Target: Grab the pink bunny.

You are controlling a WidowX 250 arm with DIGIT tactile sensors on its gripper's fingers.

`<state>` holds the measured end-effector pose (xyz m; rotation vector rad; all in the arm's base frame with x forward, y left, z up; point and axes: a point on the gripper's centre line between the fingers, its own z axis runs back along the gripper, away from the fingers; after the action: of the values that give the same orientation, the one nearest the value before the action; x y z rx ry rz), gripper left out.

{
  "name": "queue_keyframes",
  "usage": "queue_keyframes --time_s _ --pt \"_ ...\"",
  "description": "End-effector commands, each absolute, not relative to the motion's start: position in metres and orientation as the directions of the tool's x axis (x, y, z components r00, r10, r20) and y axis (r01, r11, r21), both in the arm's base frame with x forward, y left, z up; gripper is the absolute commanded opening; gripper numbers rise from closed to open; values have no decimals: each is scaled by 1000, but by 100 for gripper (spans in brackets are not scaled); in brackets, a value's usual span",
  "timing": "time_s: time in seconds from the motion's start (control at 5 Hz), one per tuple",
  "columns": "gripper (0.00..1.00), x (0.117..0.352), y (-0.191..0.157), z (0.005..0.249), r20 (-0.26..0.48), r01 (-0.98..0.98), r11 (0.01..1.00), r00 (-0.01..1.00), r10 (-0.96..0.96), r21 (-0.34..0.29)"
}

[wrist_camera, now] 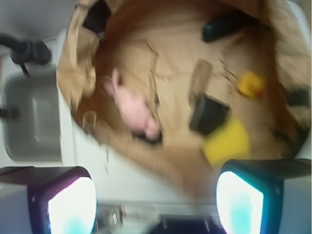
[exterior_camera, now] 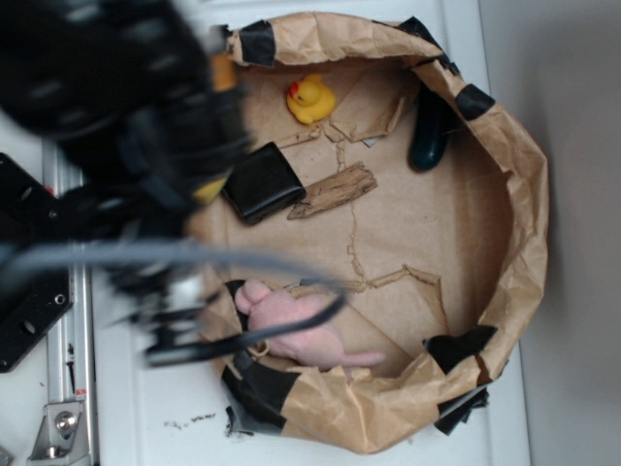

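Observation:
The pink bunny (exterior_camera: 291, 316) lies on its side inside the brown paper basin (exterior_camera: 524, 194), near its lower left wall, with one long thin limb stretched to the right. In the wrist view the bunny (wrist_camera: 134, 107) is blurred and lies up and left of centre, well ahead of the gripper. My gripper (wrist_camera: 156, 204) is open, its two pale pads wide apart with nothing between them, hovering over the white table just outside the basin's rim. In the exterior view my arm (exterior_camera: 126, 116) is a dark blur over the basin's left side, and its fingers cannot be made out.
Inside the basin are a yellow rubber duck (exterior_camera: 310, 99), a black block (exterior_camera: 262, 182), a piece of bark (exterior_camera: 335, 189) and a dark green object (exterior_camera: 429, 131). A yellow sponge (wrist_camera: 226, 141) lies beside the black block. A metal rail (exterior_camera: 68, 388) runs along the left.

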<state>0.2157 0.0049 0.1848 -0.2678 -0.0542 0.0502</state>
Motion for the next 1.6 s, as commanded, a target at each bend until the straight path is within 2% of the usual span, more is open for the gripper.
queue_keyframes --time_s 0.0,0.4,0.6,0.8,1.0,1.2,1.4 --pt "100 259 10 160 41 -76 956 995 92 -284" --pt "100 259 10 160 41 -76 956 995 92 -284" --pt "100 251 -14 109 -21 -41 978 999 38 -205" --pt "100 248 -36 84 -9 -3 985 1000 1 -172" --pt "100 249 -44 77 0 15 985 1000 -15 -172" --pt "100 251 -51 85 29 61 960 998 -55 -275" --pt "100 258 -65 78 31 120 941 993 -116 -317"
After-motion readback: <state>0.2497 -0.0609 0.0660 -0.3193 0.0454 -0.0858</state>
